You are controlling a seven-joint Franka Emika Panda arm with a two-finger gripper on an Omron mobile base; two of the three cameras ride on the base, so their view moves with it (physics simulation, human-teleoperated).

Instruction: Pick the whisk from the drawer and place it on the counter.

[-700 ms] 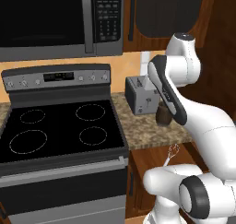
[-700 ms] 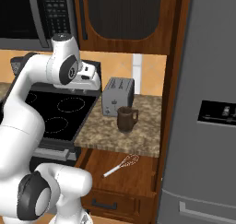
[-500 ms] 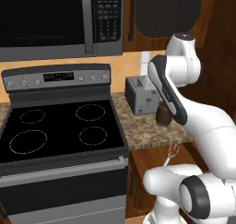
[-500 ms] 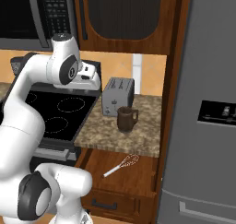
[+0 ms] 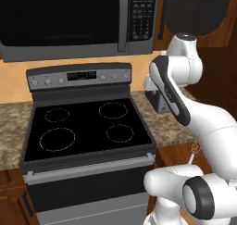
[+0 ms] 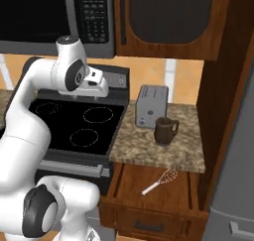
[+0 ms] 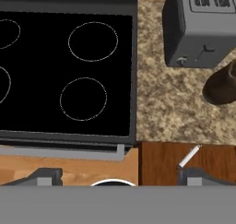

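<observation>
The whisk (image 6: 158, 181) lies in the open reddish-brown drawer (image 6: 130, 199) under the counter (image 6: 149, 148), its wire head pointing to the back right. In the left base view the whisk (image 5: 193, 150) peeks out beside my arm. The hand view looks straight down and catches the whisk's pale handle (image 7: 189, 156) on the drawer (image 7: 161, 163) floor. My gripper (image 7: 122, 178) is open and holds nothing, its fingertips (image 7: 46, 176) set wide apart. It hangs high above the stove's front right corner, left of the drawer.
A grey toaster (image 6: 151, 106) and a brown mug (image 6: 165, 130) stand on the counter behind the drawer. The black stovetop (image 6: 74, 123) lies to the left, with a microwave (image 5: 69, 20) above it. A tall wooden panel and the fridge (image 6: 238, 185) close off the right.
The whole scene has shifted to the right in both base views, so the camera has moved. The arm's pose and the whisk in the drawer look unchanged.
</observation>
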